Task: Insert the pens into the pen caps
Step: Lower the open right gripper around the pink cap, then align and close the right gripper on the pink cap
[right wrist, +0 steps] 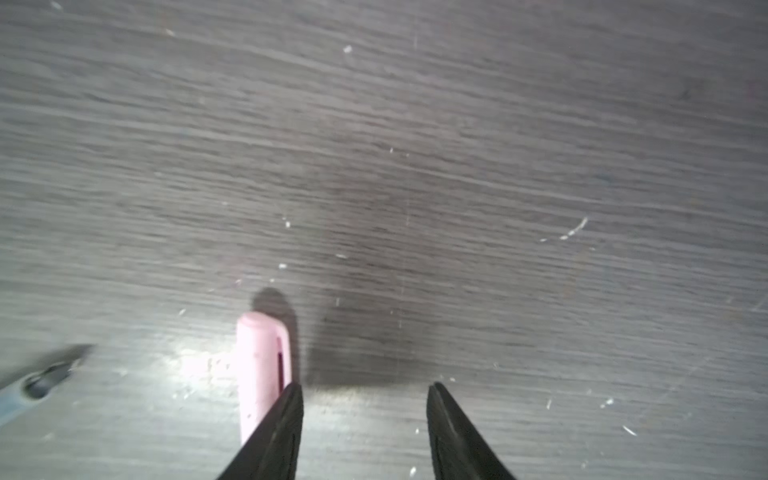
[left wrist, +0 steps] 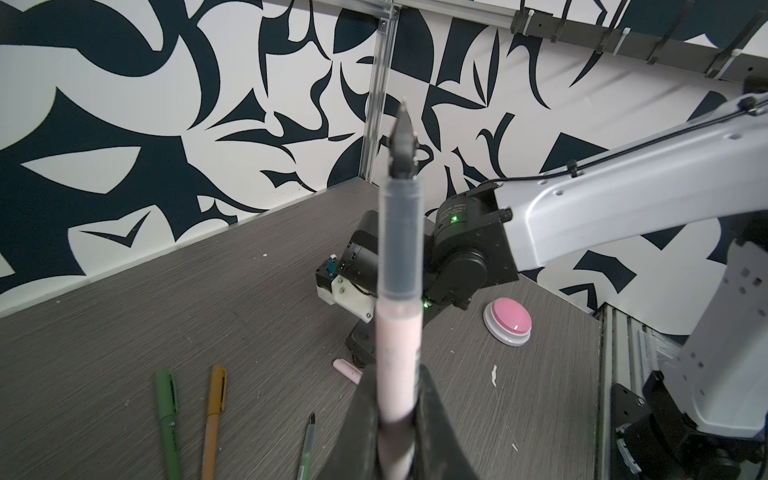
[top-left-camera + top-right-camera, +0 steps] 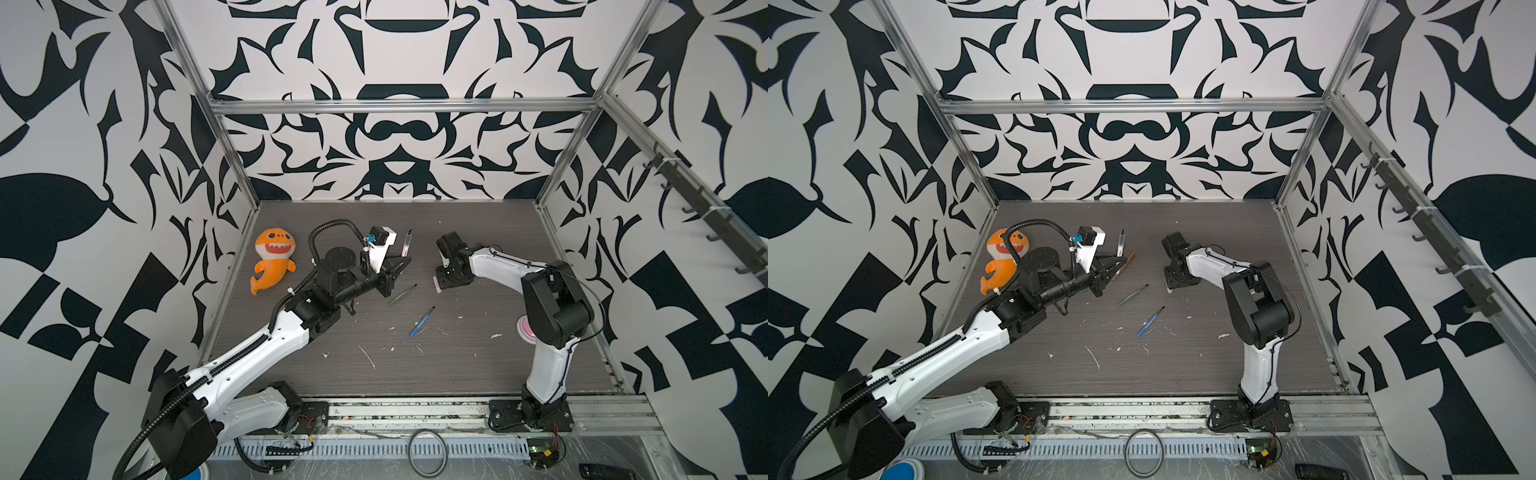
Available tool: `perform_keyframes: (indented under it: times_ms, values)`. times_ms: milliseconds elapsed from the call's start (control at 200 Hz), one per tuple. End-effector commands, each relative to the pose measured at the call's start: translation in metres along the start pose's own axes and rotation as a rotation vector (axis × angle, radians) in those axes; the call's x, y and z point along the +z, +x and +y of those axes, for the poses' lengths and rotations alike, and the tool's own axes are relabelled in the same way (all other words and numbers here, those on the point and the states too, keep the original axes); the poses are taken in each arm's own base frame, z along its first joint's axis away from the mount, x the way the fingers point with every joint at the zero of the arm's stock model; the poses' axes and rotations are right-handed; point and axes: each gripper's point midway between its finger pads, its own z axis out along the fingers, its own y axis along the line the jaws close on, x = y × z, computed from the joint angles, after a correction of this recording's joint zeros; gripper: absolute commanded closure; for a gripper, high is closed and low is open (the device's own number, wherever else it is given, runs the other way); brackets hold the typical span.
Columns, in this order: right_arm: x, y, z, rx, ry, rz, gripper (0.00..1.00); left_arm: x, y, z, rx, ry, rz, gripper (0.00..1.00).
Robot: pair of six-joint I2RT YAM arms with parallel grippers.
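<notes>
My left gripper (image 2: 395, 374) is shut on the white-pink pen (image 2: 399, 249), which it holds up off the table with its dark tip pointing up; both top views show that pen (image 3: 406, 243). My right gripper (image 1: 363, 388) is open just above the table. The pale pink pen cap (image 1: 259, 374) lies flat outside one finger, not between the jaws, and is seen in a top view (image 3: 436, 285). An uncapped green pen (image 3: 402, 295) and a blue pen (image 3: 422, 321) lie mid-table. In the left wrist view a capped green pen (image 2: 168, 415) and an orange-brown one (image 2: 214, 415) lie side by side.
An orange shark plush (image 3: 274, 259) lies at the left of the table. A pink push button (image 2: 508, 320) sits by the right arm's base. White scuff marks dot the dark wood-grain table (image 3: 478, 361). Patterned walls close in three sides.
</notes>
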Motion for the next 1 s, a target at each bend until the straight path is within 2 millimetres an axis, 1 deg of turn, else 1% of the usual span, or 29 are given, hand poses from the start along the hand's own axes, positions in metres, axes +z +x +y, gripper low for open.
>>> perform_keyframes:
  times_ms: [0, 40, 75, 130, 175, 225, 245, 330, 460, 580, 770, 870, 995]
  values:
    - [-0.036, -0.018, 0.004, 0.017, -0.064, -0.077, 0.51, -0.002, -0.015, -0.005, 0.012, 0.016, -0.033, 0.93]
    - [-0.039, -0.019, 0.008, 0.025, -0.109, -0.078, 0.54, -0.002, -0.015, -0.006, 0.011, 0.019, -0.035, 0.93]
    - [-0.041, -0.019, 0.013, 0.032, -0.155, -0.074, 0.58, -0.001, -0.014, -0.006, 0.009, 0.023, -0.031, 0.93]
    - [-0.041, -0.02, 0.018, 0.048, -0.216, -0.067, 0.71, 0.0, -0.014, -0.008, 0.007, 0.031, -0.029, 0.94]
    - [-0.039, -0.02, 0.018, 0.068, -0.243, -0.056, 0.82, 0.0, -0.013, -0.008, 0.006, 0.032, -0.028, 0.93]
    - [-0.036, -0.019, 0.02, 0.077, -0.276, -0.045, 0.89, 0.0, -0.013, -0.008, 0.003, 0.032, -0.027, 0.94]
    - [-0.035, -0.018, 0.02, 0.081, -0.28, -0.042, 0.9, 0.0, -0.013, -0.008, 0.002, 0.033, -0.029, 0.94]
    - [-0.028, -0.015, 0.02, 0.076, -0.286, -0.02, 0.89, 0.001, -0.012, -0.009, -0.002, 0.042, -0.028, 0.94]
    - [-0.019, -0.009, 0.024, 0.059, -0.3, 0.014, 0.77, 0.001, -0.012, -0.01, -0.002, 0.049, -0.028, 0.94]
    - [-0.01, -0.001, 0.027, 0.048, -0.312, 0.059, 0.74, 0.0, -0.013, -0.011, -0.003, 0.051, -0.029, 0.94]
    - [-0.014, -0.002, 0.03, 0.055, -0.336, 0.046, 0.74, 0.002, -0.011, -0.01, -0.007, 0.049, -0.025, 0.94]
    - [-0.013, -0.002, 0.03, 0.059, -0.334, 0.047, 0.74, 0.002, -0.01, -0.01, -0.009, 0.053, -0.02, 0.94]
    - [-0.018, -0.008, 0.034, 0.076, -0.361, 0.012, 0.74, 0.003, -0.009, -0.01, -0.011, 0.053, -0.017, 0.94]
